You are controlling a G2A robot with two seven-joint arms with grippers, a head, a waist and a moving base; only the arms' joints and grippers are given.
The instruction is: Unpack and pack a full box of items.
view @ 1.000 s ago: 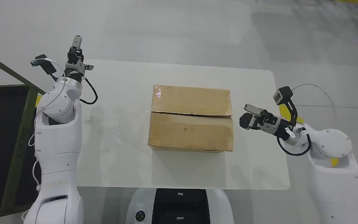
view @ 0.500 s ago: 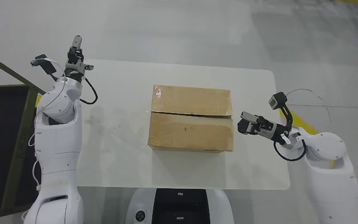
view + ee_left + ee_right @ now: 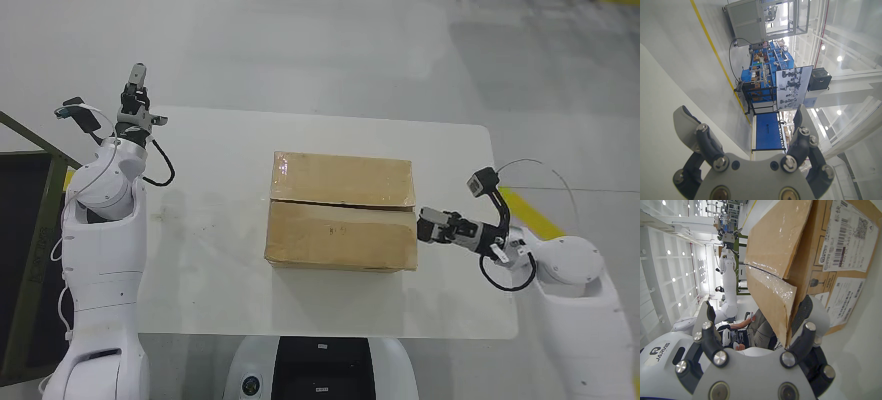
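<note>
A closed brown cardboard box point(image 3: 340, 210) sits mid-table, its two top flaps meeting in a seam along its length. My right gripper point(image 3: 424, 224) is at the box's right end, open. In the right wrist view the gripper point(image 3: 757, 306) straddles the corner of the near flap point(image 3: 780, 306), one finger point(image 3: 810, 311) by the labelled end wall point(image 3: 846, 237), the other above the flap. My left gripper point(image 3: 137, 75) is raised over the table's far left corner, away from the box; the left wrist view shows this gripper point(image 3: 742, 111) open and holding nothing.
The white table point(image 3: 220, 260) has bare room on both sides of the box. A dark rack point(image 3: 20, 240) stands beyond the table's left edge. The table's right edge point(image 3: 505, 250) runs close behind my right arm.
My right arm has moved left across the table, bringing its gripper up to the box's right end. The left arm and the box have not moved.
</note>
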